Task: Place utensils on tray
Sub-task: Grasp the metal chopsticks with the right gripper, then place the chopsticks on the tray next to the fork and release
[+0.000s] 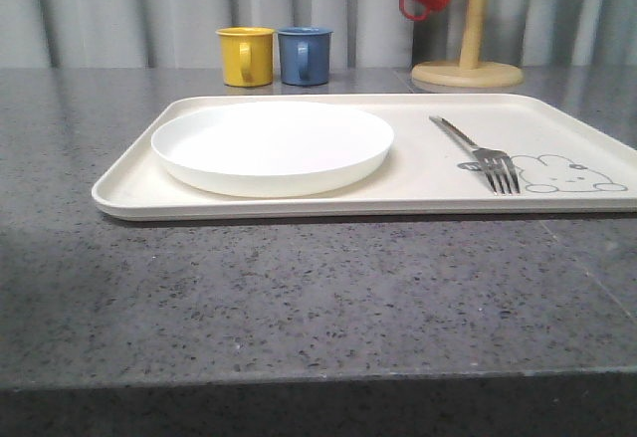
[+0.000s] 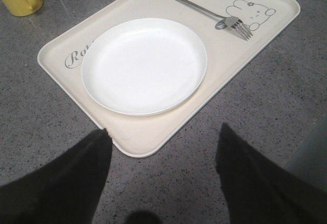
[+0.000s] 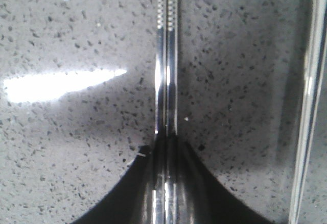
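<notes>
resting on the cream tray [image 1: 418, 180], your white plate [image 1: 272, 145] sits toward its left half, and the fork [image 1: 478, 154] lies on the right with its tines by the rabbit drawing [image 1: 569, 173]. your left gripper [image 2: 163, 147] hangs spread over the tray's near edge. your right gripper [image 3: 166, 147] is pinched on a pair of metal chopsticks just above the speckled counter [image 3: 76, 147] — another thin silver utensil [image 3: 306, 106] lies beside it.

The dark speckled table [image 1: 299, 298] carries the cream tray [image 1: 418, 193], 2 mugs [image 1: 246, 56] and a wooden mug stand [image 1: 468, 74].
</notes>
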Tool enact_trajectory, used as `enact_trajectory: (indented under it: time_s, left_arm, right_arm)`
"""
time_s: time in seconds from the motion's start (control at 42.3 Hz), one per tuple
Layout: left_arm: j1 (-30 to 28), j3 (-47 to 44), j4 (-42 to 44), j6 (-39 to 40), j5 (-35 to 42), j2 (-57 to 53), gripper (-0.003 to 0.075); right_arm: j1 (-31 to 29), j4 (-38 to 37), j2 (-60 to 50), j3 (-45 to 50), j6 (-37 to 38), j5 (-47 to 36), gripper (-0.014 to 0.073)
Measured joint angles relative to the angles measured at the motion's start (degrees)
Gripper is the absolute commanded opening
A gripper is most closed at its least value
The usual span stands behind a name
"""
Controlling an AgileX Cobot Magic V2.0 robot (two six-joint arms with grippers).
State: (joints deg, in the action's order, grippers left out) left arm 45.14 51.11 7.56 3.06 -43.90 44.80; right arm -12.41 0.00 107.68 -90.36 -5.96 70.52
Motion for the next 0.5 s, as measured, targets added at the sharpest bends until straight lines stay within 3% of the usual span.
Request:
enact_trajectory:
  time_s: [0.213,0.496]
  left_arm:
    - [0.0,0.0,0.0,0.0,0.0,0.0,0.044]
    - [0.0,0.0,0.0,0.0,0.0,0.0,0.044]
  right_arm:
    - [3.9,1.3,-3.3,0.0,-0.1,0.0,0.0036]
    - [15.9,8.9,-6.9,0.0,-0.2,0.0,0.0037]
